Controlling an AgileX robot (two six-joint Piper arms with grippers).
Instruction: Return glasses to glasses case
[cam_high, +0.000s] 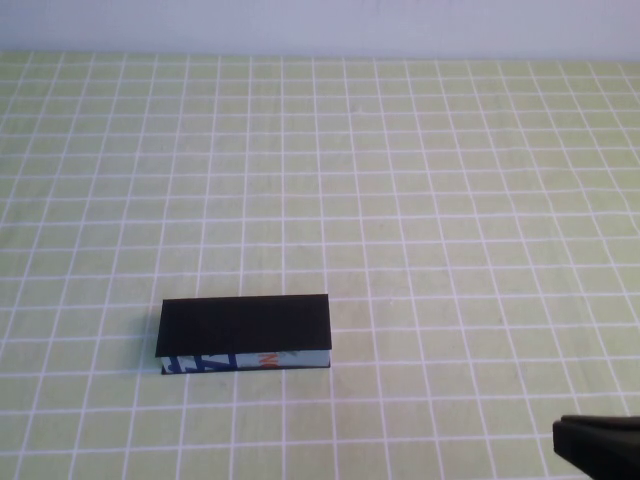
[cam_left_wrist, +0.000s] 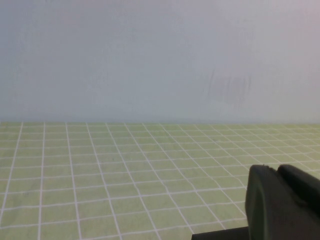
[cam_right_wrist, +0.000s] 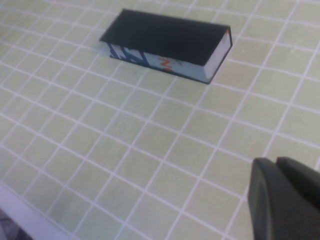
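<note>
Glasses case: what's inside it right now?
Cannot see: the glasses case is shut, black lid down. No glasses visible on the table. Right gripper shut, near edge.

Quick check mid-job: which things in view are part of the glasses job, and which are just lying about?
Job:
- glasses case, lid shut, left of centre
- right pincer, shut, empty, near right corner
- left pincer, off the case

Glasses not visible.

Lying about:
- nothing but the green checked tablecloth

Bare test bench, green grid-marked tabletop (cam_high: 450, 200), blank wall (cam_left_wrist: 150, 60)
</note>
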